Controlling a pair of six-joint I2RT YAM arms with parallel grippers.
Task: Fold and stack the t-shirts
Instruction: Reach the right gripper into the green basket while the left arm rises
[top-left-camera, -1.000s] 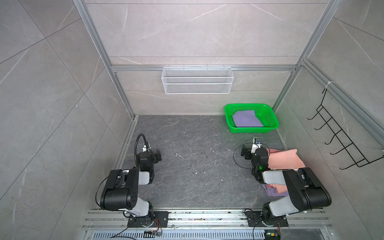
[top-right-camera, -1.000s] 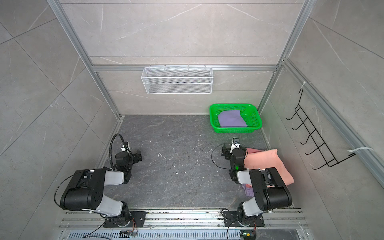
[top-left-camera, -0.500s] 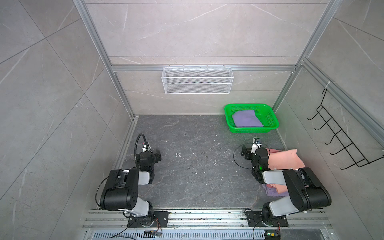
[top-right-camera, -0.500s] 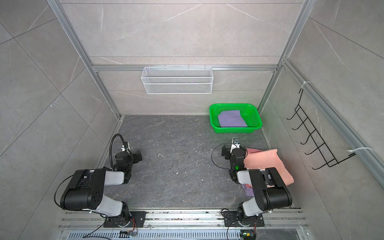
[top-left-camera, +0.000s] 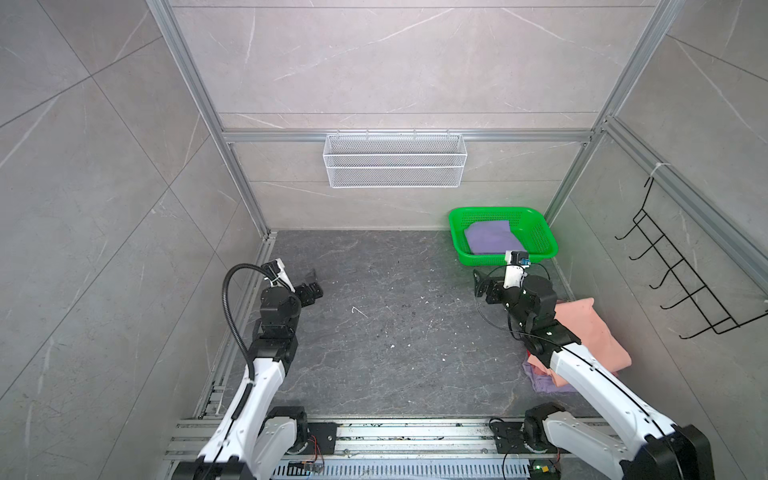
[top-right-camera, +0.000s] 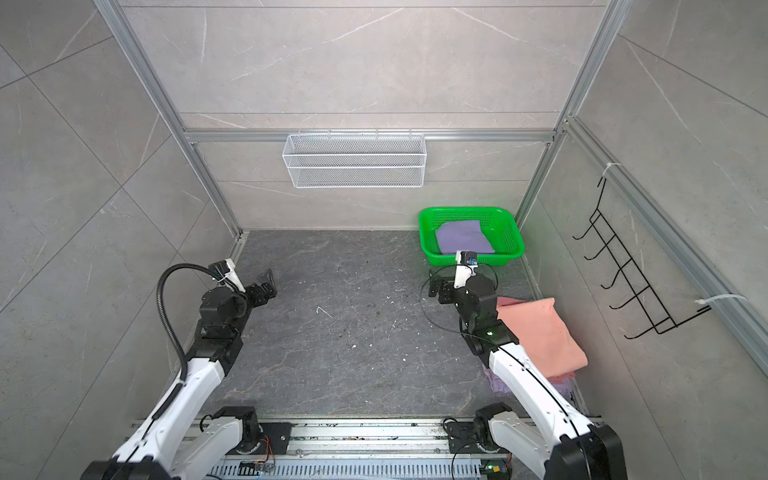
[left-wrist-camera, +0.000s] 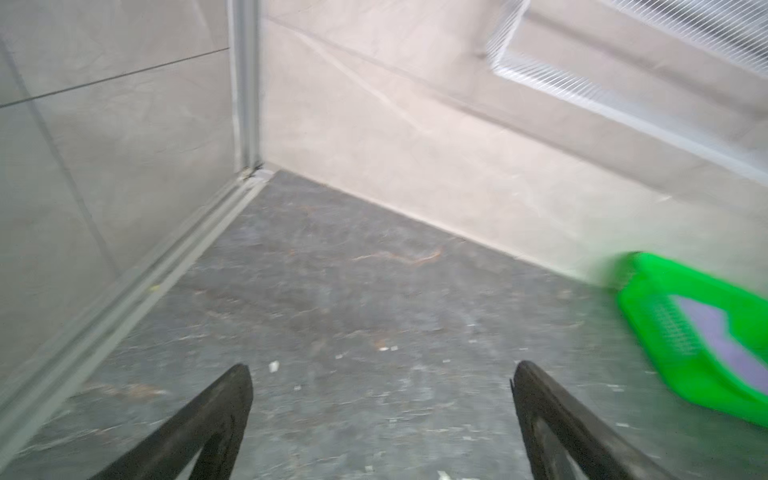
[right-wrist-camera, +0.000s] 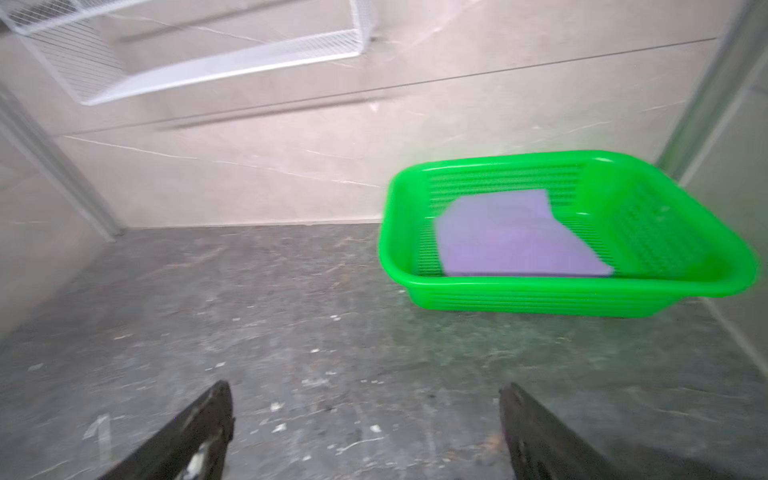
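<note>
A green mesh basket (top-left-camera: 538, 232) sits in the far right corner of the dark grey marbled floor (top-left-camera: 395, 332), which is dotted with white flecks (top-left-camera: 359, 311). A white wire shelf (top-left-camera: 395, 166) hangs on the back wall (top-left-camera: 395, 62), a black hook rack (top-left-camera: 683, 261) on the right wall (top-left-camera: 715, 104).

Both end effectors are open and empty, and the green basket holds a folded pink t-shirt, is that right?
Not quite. The green basket holds a folded lavender t-shirt, not a pink one; the right wrist view shows it clearly. The left end effector and the right end effector are indeed open and empty.
</note>
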